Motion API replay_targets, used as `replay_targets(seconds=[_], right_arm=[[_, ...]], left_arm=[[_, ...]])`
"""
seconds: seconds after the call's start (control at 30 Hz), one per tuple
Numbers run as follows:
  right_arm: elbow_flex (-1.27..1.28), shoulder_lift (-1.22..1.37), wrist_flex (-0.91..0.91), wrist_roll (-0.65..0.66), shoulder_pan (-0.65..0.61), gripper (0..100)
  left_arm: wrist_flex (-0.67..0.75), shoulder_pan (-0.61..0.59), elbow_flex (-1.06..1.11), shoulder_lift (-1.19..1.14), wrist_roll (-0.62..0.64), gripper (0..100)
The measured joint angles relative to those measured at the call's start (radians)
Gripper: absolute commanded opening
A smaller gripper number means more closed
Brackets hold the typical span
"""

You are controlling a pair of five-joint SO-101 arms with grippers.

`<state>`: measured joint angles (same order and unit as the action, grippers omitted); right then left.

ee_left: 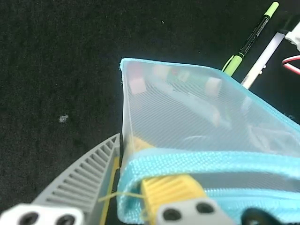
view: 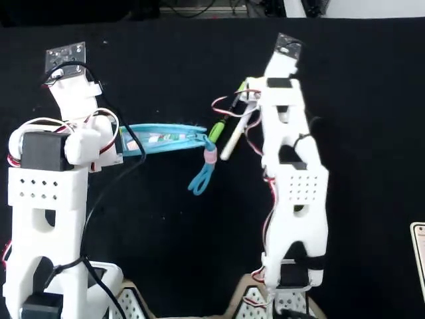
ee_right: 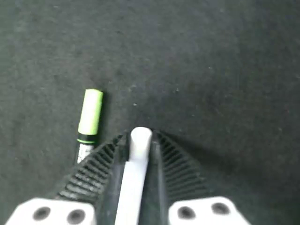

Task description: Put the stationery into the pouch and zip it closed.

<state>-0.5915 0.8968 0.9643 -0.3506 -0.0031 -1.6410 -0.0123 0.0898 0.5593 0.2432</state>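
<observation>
Two arms stand over a black cloth table (view: 365, 133). Print on the card (view: 418, 242) at the right edge is too small to read. The mesh pouch (view: 163, 138), translucent with turquoise trim and a blue pull loop (view: 202, 176), sits left of centre, one end pinched by the left gripper (ee_left: 133, 164). The right gripper (ee_right: 139, 140) clamps a white pen (ee_right: 136, 168) at upper centre, just beside a green-capped pen (ee_right: 90, 115).
</observation>
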Motion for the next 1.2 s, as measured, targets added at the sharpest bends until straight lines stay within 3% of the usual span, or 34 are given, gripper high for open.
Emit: replay_targets(seconds=[0.23, 0.47, 0.57, 0.7, 0.9, 1.03, 1.2], right_arm=[[-0.262, 0.008, 0.322, 0.172, 0.032, 1.1], [-0.597, 0.008, 0.631, 0.448, 0.060, 1.1], [-0.770, 0.008, 0.753, 0.482, 0.060, 1.0], [-0.884, 0.005, 0.769, 0.483, 0.061, 1.0], [-0.727, -0.193, 0.770, 0.483, 0.063, 1.0], [-0.477, -0.497, 0.770, 0.483, 0.043, 1.0], [-0.147, -0.937, 0.770, 0.483, -0.077, 1.0]], left_arm=[[0.000, 0.000, 0.000, 0.000, 0.000, 3], [0.000, 0.000, 0.000, 0.000, 0.000, 3], [0.000, 0.000, 0.000, 0.000, 0.000, 3], [0.000, 0.000, 0.000, 0.000, 0.000, 3], [0.000, 0.000, 0.000, 0.000, 0.000, 3], [0.000, 0.000, 0.000, 0.000, 0.000, 3], [0.000, 0.000, 0.000, 0.000, 0.000, 3]])
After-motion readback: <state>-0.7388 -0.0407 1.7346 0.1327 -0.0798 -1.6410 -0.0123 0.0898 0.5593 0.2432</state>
